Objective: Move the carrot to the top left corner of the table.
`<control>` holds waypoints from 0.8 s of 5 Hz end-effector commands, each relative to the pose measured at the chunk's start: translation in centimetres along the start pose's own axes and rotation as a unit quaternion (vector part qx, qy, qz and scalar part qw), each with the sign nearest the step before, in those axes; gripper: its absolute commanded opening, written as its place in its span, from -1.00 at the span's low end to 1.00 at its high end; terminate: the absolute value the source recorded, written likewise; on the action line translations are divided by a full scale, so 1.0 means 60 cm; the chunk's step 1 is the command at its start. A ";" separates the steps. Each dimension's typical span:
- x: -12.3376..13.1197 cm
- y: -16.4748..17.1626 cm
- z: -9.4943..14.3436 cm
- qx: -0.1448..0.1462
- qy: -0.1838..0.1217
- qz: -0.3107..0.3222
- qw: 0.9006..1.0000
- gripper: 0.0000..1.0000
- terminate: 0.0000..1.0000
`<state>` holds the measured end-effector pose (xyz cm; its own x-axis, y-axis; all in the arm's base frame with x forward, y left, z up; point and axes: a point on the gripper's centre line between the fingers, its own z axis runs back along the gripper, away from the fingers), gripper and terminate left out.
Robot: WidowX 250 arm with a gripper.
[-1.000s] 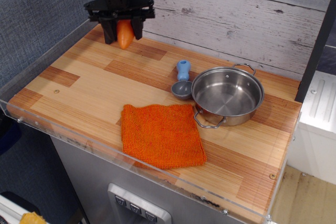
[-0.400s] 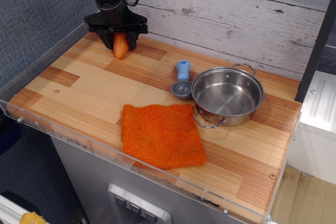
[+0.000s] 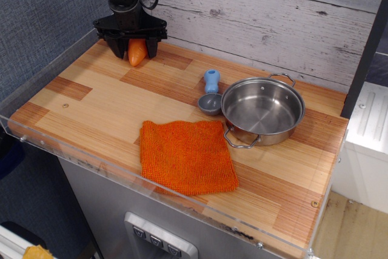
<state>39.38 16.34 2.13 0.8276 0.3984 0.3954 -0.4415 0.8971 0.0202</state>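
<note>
The gripper [image 3: 134, 49] hangs low over the far left corner of the table [image 3: 109, 104], its black fingers [image 3: 117, 45] opening on either side of the carrot [image 3: 137, 52]. The carrot sits between them, narrow tip pointing down and toward the camera, at or just above the planks; actual contact cannot be told. Well off to the gripper's right stands a blue scoop [image 3: 211, 94], touching a steel pot [image 3: 262, 110]. An orange cloth [image 3: 186, 156] lies nearer the front edge.
</note>
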 end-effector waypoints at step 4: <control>0.004 0.025 0.150 -0.043 -0.045 0.020 0.998 1.00 -1.00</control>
<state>35.93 14.97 7.98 0.8042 0.4273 0.4131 -0.4342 0.8970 -0.0825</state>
